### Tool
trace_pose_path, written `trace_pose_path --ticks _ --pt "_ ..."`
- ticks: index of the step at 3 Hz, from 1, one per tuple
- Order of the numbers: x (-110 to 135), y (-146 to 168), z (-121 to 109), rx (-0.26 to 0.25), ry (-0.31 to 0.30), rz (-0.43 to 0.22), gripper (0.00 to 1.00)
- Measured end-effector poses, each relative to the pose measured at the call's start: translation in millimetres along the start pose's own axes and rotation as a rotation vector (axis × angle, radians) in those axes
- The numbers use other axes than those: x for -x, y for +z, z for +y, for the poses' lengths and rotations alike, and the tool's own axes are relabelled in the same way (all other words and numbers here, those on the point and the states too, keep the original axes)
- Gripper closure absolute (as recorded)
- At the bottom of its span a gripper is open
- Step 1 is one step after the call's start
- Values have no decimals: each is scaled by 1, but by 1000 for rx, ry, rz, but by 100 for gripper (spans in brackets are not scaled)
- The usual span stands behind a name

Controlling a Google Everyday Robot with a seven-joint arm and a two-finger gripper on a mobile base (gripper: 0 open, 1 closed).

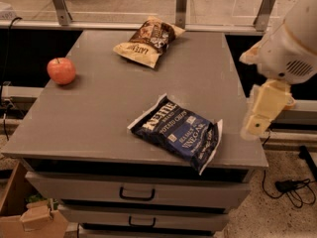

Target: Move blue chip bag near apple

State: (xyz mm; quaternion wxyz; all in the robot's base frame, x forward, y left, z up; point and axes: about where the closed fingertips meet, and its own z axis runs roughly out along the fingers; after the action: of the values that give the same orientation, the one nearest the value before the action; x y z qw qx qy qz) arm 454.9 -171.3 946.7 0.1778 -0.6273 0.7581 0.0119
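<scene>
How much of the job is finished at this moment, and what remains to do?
Nothing looks done: the blue bag lies at the front right of the table, apart from the apple at the back left. In hand: the gripper hangs off the table's right edge, touching nothing. Left: grasp the bag and set it beside the apple.
</scene>
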Motion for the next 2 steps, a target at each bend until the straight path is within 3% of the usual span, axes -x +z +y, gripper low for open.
trace_pose_path --ticks 2 --pt "63 83 9 102 -28 -105 0"
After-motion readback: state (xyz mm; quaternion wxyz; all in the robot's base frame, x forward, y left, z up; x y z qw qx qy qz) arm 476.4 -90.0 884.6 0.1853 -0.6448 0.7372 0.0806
